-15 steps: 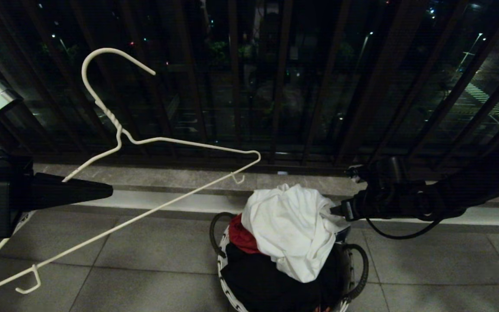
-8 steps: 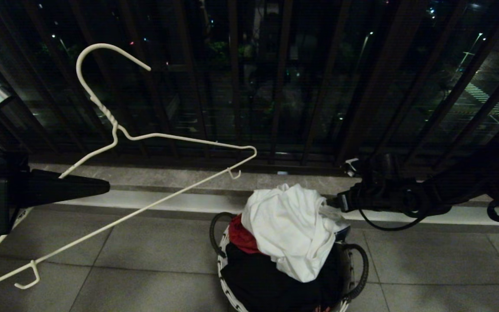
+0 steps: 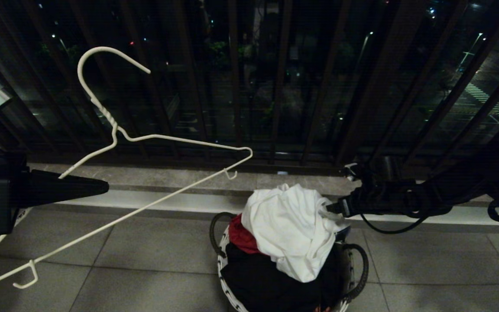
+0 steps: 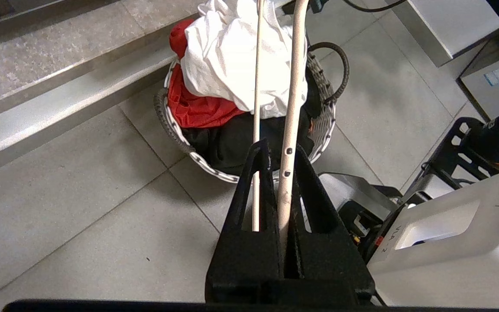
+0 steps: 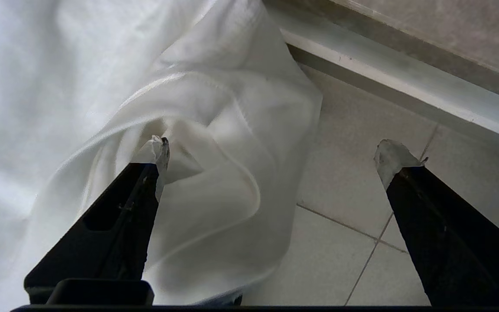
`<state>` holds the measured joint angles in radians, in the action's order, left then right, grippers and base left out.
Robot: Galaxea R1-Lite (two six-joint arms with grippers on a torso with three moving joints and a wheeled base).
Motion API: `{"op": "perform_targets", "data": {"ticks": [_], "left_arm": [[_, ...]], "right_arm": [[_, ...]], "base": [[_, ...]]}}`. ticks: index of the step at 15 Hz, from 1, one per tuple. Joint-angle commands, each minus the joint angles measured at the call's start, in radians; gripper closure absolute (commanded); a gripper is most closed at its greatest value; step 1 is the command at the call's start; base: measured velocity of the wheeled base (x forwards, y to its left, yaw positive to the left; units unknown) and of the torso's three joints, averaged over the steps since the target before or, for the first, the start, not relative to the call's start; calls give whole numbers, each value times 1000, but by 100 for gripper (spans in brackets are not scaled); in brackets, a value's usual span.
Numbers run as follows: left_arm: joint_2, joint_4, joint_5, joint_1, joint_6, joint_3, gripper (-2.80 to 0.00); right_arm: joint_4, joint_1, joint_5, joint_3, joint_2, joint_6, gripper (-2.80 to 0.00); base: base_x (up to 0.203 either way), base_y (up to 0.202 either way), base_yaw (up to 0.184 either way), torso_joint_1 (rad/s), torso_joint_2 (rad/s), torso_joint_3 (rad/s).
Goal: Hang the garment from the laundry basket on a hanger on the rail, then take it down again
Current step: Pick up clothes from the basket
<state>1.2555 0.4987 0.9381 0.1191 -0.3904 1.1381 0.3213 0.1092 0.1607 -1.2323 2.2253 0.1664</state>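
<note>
The white garment (image 3: 288, 229) lies crumpled on top of the laundry basket (image 3: 225, 266) on the tiled floor. At the left, my left gripper (image 3: 102, 187) is shut on one arm of the thin white wire hanger (image 3: 163, 138), which slants up with its hook towards the railing. The left wrist view shows the hanger (image 4: 292, 108) clamped between that left gripper (image 4: 282, 149)'s jaws, above the basket (image 4: 180, 138) and garment (image 4: 228, 56). My right gripper (image 3: 331, 208) is at the garment's right edge. It is open wide (image 5: 271, 156), one fingertip (image 5: 159, 149) against a fold of the garment (image 5: 197, 190). The rail is out of view.
A red cloth (image 3: 241, 236) and black cloth (image 3: 267, 277) fill the basket under the garment. A stone kerb (image 3: 167, 201) and the dark balcony railing (image 3: 275, 95) stand behind. My own base (image 4: 448, 225) and grey boxes (image 4: 444, 26) are close by.
The hanger and left gripper have drifted slightly to the left. The right arm has stayed by the garment's right edge with only a small shift.
</note>
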Motion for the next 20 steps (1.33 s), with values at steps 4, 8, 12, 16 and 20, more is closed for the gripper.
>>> {"op": "perform_targets", "data": {"ticks": [4, 8, 12, 16, 20], "left_arm": [[-2, 3, 5, 1, -2, 0, 0], [1, 3, 5, 1, -2, 0, 0], [1, 2, 5, 1, -4, 0, 0], [1, 1, 4, 1, -4, 0, 0], [1, 1, 4, 1, -4, 0, 0]], "right_arm": [[60, 27, -1, -5, 39, 3, -280], [85, 27, -20, -50, 91, 23, -280], [85, 27, -48, -114, 130, 27, -280], [85, 27, -53, -145, 140, 27, -280], [85, 27, -52, -145, 139, 32, 0]], "base": [[0, 0, 0, 0, 0, 0], [0, 0, 0, 0, 0, 0], [0, 0, 0, 0, 0, 0], [0, 0, 0, 0, 0, 0], [0, 0, 0, 0, 0, 0]]}}
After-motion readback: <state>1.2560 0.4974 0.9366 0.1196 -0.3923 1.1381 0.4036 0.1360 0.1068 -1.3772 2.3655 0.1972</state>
